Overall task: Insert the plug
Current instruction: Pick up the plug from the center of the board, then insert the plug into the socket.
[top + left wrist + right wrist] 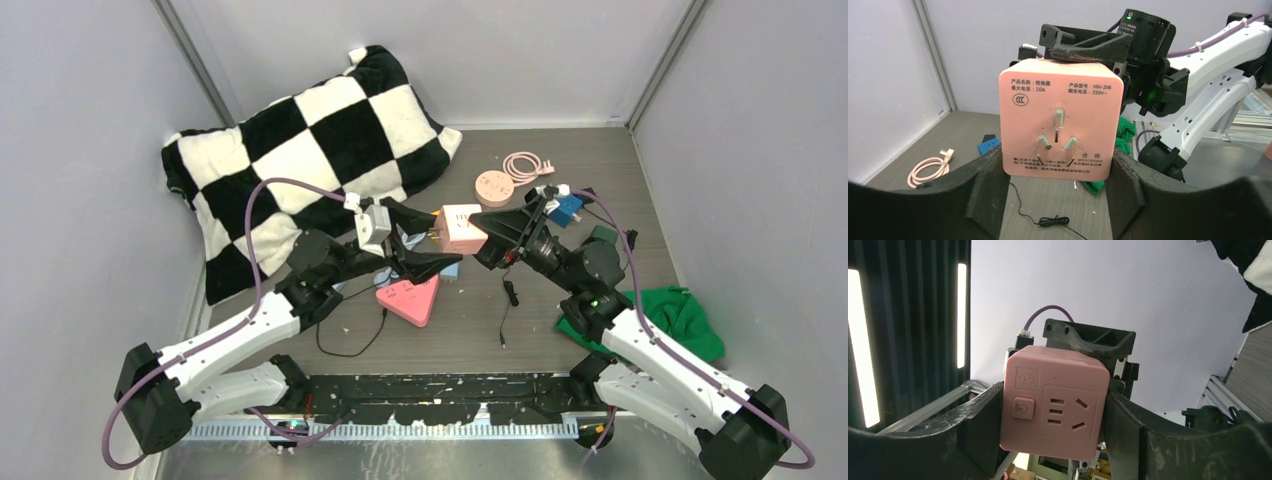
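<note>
**Item 1, pink cube-shaped plastic adapter plug**. Held off the table between the two tools, with the left gripper on one side of it and the right gripper on the other. The face turned to the left wrist camera has three metal prongs and a printed rating label. The face turned to the right wrist camera has a push button and socket slots.

**Item 2, left gripper.** Part-closed. Its black fingers press on two opposite sides of the cube, low down on each side.

**Item 3, right gripper.** Part-closed. Its black fingers touch the other pair of sides, so the two grips cross. In each wrist view, one finger of the other gripper lies along the top of the cube.

**Item 4, pink triangular plastic block**. Lies on the table just below the left gripper.

**Item 5, thin black cable**. Loops on the table near the block, below both grippers.

**Item 6, round pink disc** and **coiled pink cable**. Both lie beyond the right gripper.

**Item 7, blue block**. Sits just beside the right gripper's wrist.

**Item 8, green cloth**. Lies beside the right forearm.

**Item 9, black-and-white chequered pillow**. Lies beyond the left gripper.
</note>
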Tool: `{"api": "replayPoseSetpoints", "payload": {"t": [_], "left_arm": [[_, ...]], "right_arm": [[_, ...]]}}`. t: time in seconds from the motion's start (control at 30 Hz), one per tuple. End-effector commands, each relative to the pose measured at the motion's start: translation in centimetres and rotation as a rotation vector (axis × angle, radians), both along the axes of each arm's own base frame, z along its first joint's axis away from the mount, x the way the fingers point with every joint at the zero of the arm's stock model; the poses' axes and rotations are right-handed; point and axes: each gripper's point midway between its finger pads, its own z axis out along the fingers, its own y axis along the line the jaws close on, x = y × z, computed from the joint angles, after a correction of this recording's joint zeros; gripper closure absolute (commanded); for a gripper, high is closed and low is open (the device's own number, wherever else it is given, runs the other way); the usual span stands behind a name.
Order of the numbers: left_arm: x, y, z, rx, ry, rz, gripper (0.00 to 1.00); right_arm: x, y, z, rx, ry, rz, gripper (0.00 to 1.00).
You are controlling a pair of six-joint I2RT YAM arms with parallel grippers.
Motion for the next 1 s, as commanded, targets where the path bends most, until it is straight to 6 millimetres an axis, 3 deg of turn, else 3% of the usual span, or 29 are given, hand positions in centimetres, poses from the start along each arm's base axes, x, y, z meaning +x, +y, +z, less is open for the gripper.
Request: {"api": "replayPoseSetpoints", "payload": {"t": [0.0, 0.1, 0.2, 0.47, 0.67, 0.83, 0.97], "left_arm": [[0.4, 2.0, 0.9, -0.035, -0.013, 0.103, 0.32], [1.0, 3.6, -0.2, -0.009, 0.028, 0.198, 0.17], [1.5, 5.3, -1.6, 0.037, 0.055, 0.285, 0.01], [2.7, 10.2, -5.4, 0.203, 0.162, 0.521, 0.0], [4.9, 15.5, -8.3, 0.39, 0.301, 0.826, 0.0], [5.1, 17.4, -10.6, 0.534, 0.343, 0.911, 0.0], [4.3, 18.0, -11.1, 0.582, 0.355, 0.901, 0.0]], "right_arm": [[-0.6, -1.7, 3.1, 0.063, -0.116, -0.082, 0.63], [0.5, -1.6, 1.6, -0.058, -0.077, -0.154, 0.62], [1.4, -2.8, 0.8, -0.184, -0.078, -0.274, 0.61], [5.4, -8.0, -2.2, -0.591, -0.026, -0.632, 0.63], [8.9, -10.7, -5.3, -0.952, 0.017, -0.791, 0.63], [12.8, -11.6, -7.8, -1.25, 0.062, -0.838, 0.62], [15.8, -12.8, -10.2, -1.396, 0.148, -0.898, 0.62]]}}
